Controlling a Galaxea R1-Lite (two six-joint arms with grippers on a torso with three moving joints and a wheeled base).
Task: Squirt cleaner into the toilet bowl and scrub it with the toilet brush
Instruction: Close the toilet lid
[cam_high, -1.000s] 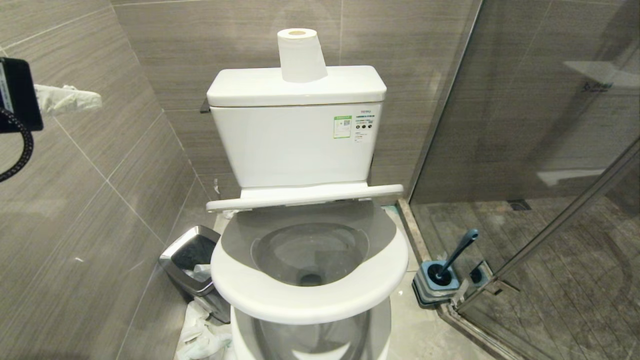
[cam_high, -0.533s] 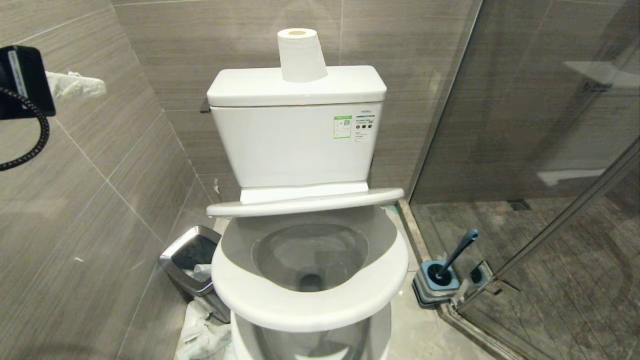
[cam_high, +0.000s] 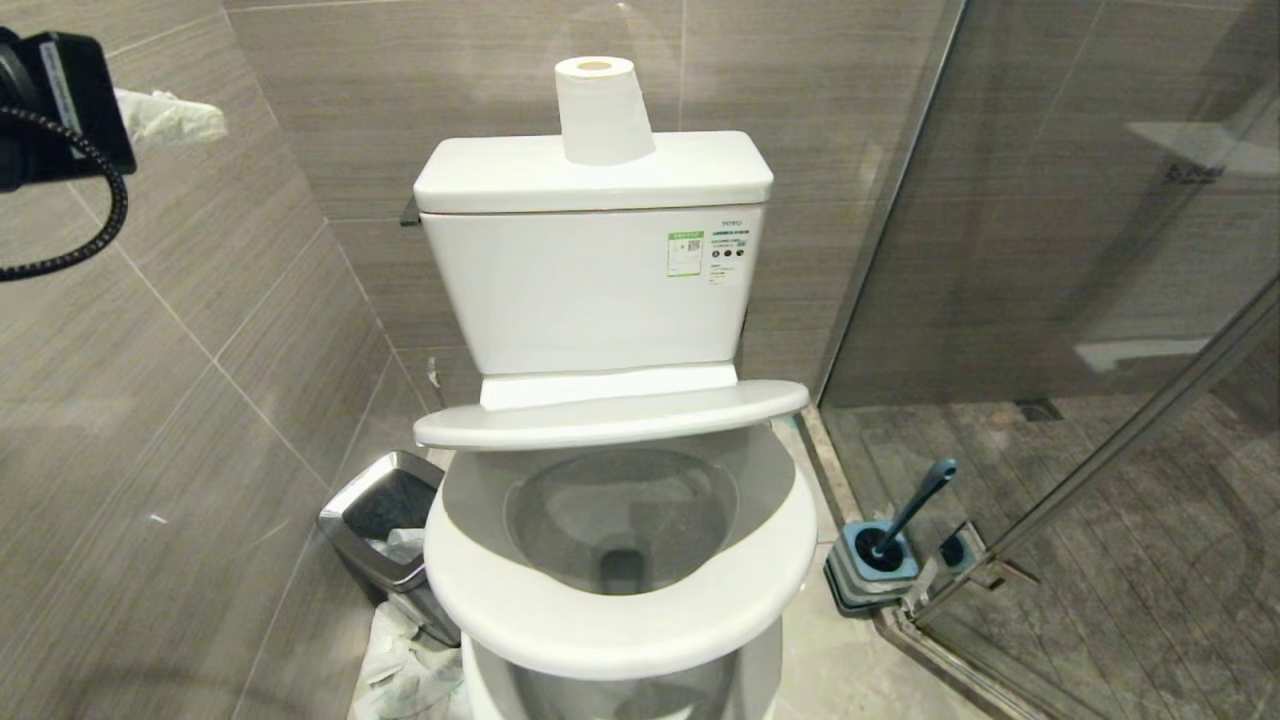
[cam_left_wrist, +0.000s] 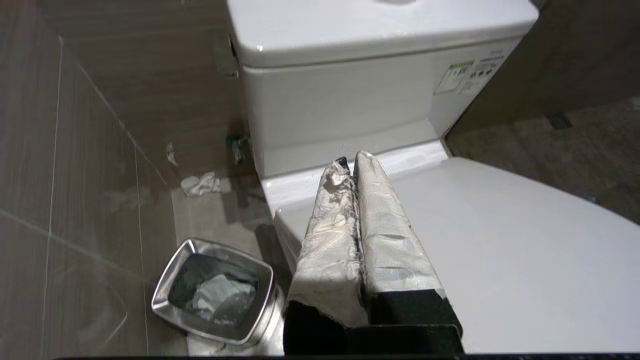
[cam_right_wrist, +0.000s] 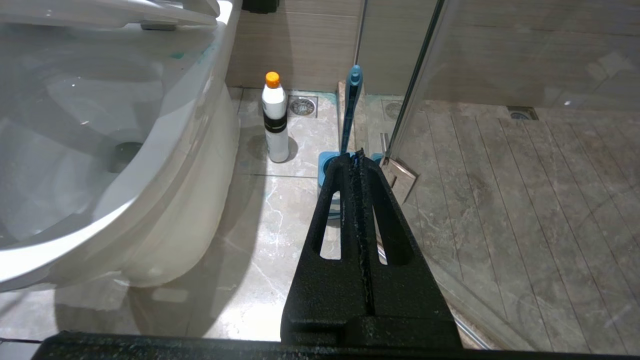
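The toilet bowl (cam_high: 620, 520) fills the middle of the head view, seat partly raised, with its lid (cam_high: 610, 415) hanging partway over the basin. My left gripper (cam_high: 175, 118), wrapped in white, is shut and empty high at the left by the wall. In the left wrist view this left gripper (cam_left_wrist: 351, 161) points over the lid (cam_left_wrist: 500, 240) toward the tank. The toilet brush (cam_high: 915, 505) stands in its blue holder (cam_high: 873, 570) right of the toilet. My right gripper (cam_right_wrist: 356, 156) is shut and empty low over the floor, short of the toilet brush (cam_right_wrist: 351, 110). The cleaner (cam_right_wrist: 275, 120) stands on the floor beside the toilet.
A steel-rimmed bin (cam_high: 385, 520) sits left of the toilet with crumpled paper (cam_high: 400, 670) on the floor by it. A toilet roll (cam_high: 603, 110) stands on the tank. The glass shower door (cam_high: 1050, 300) closes off the right side; the tiled wall is close on the left.
The lid's front edge has dropped lower over the bowl. My left gripper has risen and shifted slightly right in the head view, still shut.
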